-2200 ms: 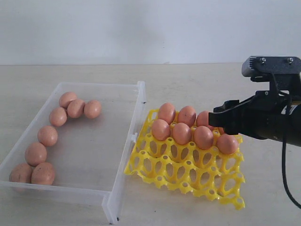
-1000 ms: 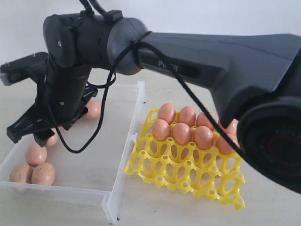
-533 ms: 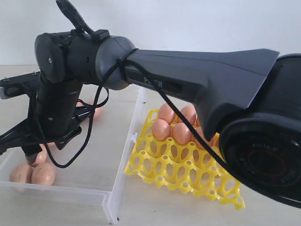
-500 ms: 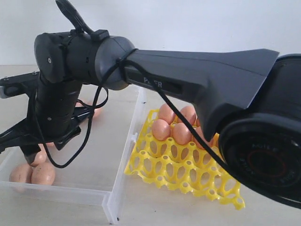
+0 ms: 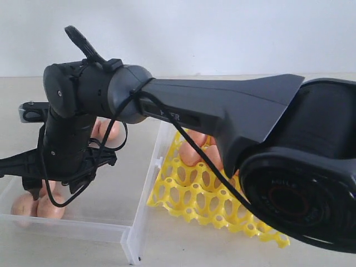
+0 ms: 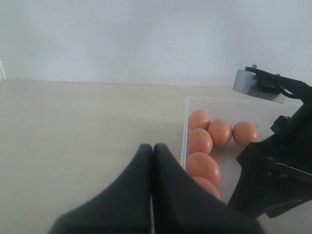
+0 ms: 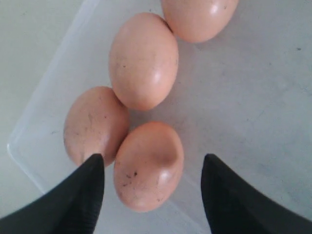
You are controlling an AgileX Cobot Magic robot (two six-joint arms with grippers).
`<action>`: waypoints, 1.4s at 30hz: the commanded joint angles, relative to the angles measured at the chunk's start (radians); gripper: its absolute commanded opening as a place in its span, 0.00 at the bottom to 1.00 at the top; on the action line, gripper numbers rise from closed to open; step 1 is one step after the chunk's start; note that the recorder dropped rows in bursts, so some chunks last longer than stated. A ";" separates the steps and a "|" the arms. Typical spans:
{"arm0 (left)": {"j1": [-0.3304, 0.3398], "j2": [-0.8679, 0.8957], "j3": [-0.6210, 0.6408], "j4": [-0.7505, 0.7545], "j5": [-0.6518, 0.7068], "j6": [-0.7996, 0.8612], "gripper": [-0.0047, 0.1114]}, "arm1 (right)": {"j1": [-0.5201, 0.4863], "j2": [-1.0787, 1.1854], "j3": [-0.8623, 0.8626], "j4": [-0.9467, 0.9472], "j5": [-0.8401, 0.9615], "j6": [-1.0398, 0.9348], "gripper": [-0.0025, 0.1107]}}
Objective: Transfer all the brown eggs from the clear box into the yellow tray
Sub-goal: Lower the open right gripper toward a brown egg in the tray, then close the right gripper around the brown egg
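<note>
A pale beige table [image 5: 183,245] meets a plain white wall [image 5: 222,33]. In the exterior view the clear box [image 5: 146,183] lies at 8 o'clock. The yellow tray [image 5: 192,196] sits just beside it at its 3 o'clock, its eggs partly hidden by the right arm [image 5: 222,111]. The right claw [image 7: 155,192] hangs spread wide astride one of the brown eggs [image 7: 148,165] in the box's corner, gripping nothing. The left claw [image 6: 152,148] is closed and empty. Since half a second ago the right arm has dropped lower, hiding more of the tray's eggs.
</note>
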 commanded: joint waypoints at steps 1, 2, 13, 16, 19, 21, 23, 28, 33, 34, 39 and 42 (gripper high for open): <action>0.001 0.003 -0.004 -0.005 0.000 0.001 0.00 | 0.003 -0.005 -0.003 -0.006 -0.014 0.029 0.52; 0.001 0.003 -0.004 -0.005 0.000 0.001 0.00 | 0.003 -0.005 -0.003 -0.011 -0.014 0.043 0.52; 0.001 0.003 -0.004 -0.005 0.000 0.001 0.00 | 0.003 -0.005 -0.003 -0.026 -0.012 0.131 0.52; 0.001 0.003 -0.004 -0.005 0.000 0.001 0.00 | 0.003 -0.005 -0.003 -0.032 -0.012 0.145 0.52; 0.001 0.003 -0.004 -0.005 0.000 0.001 0.00 | 0.003 0.011 -0.003 -0.024 -0.005 0.150 0.52; 0.001 0.003 -0.004 -0.005 0.000 0.001 0.00 | 0.007 0.018 -0.003 -0.018 -0.005 0.153 0.52; 0.001 0.003 -0.004 -0.005 0.000 0.001 0.00 | 0.011 0.024 -0.003 -0.013 -0.012 0.154 0.52; 0.001 0.003 -0.004 -0.005 0.000 0.001 0.00 | 0.011 0.037 -0.003 -0.005 -0.014 0.155 0.52; 0.001 0.003 -0.004 -0.005 0.000 0.001 0.00 | 0.018 0.042 -0.003 0.020 -0.046 0.166 0.52; 0.001 0.003 -0.004 -0.005 0.000 0.001 0.00 | 0.020 0.042 -0.003 0.027 -0.056 0.167 0.52; 0.001 0.003 -0.004 -0.005 0.000 0.001 0.00 | 0.024 0.042 -0.003 0.033 -0.055 0.151 0.52; 0.001 0.003 -0.004 -0.005 0.000 0.001 0.00 | 0.024 0.042 -0.003 0.021 -0.050 0.144 0.52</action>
